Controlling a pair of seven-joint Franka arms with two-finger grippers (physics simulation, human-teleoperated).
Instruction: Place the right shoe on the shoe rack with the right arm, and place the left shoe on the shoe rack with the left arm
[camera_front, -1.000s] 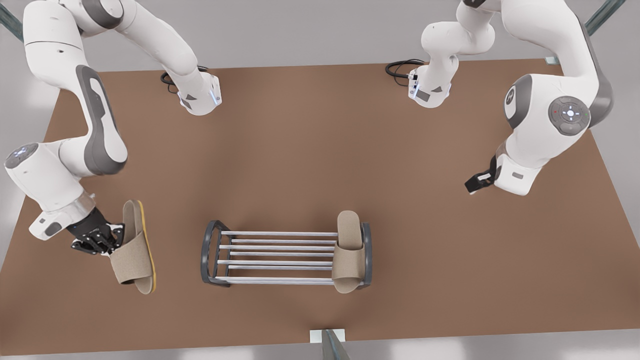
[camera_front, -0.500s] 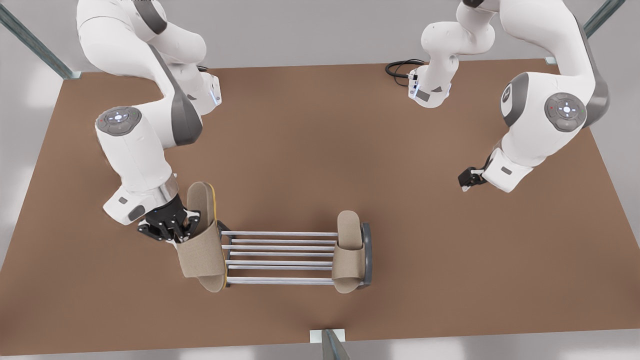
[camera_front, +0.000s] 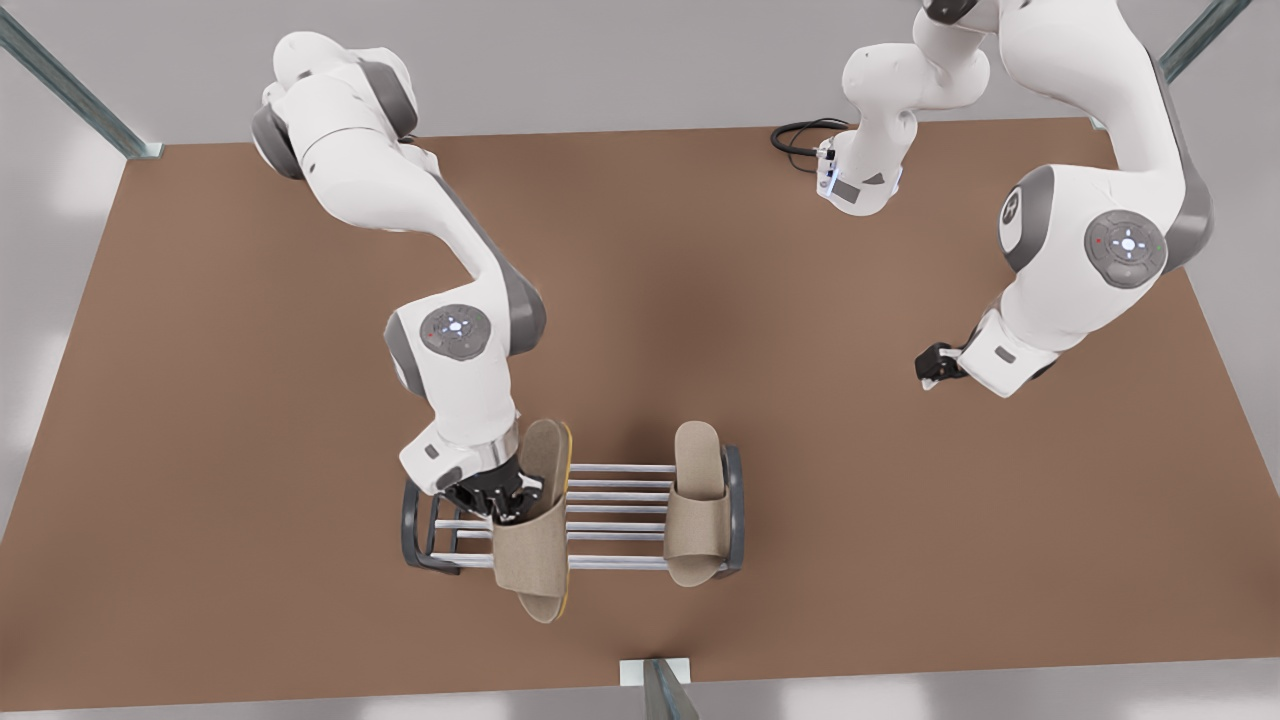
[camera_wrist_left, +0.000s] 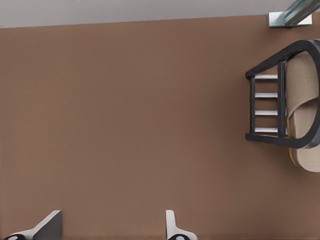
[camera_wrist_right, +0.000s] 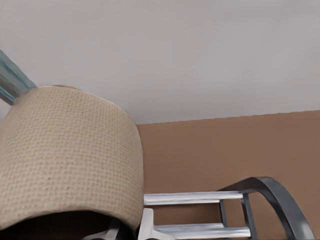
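Observation:
My right gripper is shut on the strap of the right shoe, a beige slipper tipped on its edge with the yellow sole showing. It hangs over the left-middle rods of the shoe rack; I cannot tell if they touch. The strap looms close in the right wrist view, with the rack behind it. The left shoe lies flat across the rack's end at the front view's right, also seen as the slipper in the rack's end frame. My left gripper is open and holds nothing, far off to the front view's right.
Brown table with bare surface on both sides of the rack. The arms' bases and a black cable stand at the far edge. A metal post rises at the near edge.
The right arm has swung the held slipper from beside the rack toward the front view's right, over the rods. The left arm has drifted slightly, still open.

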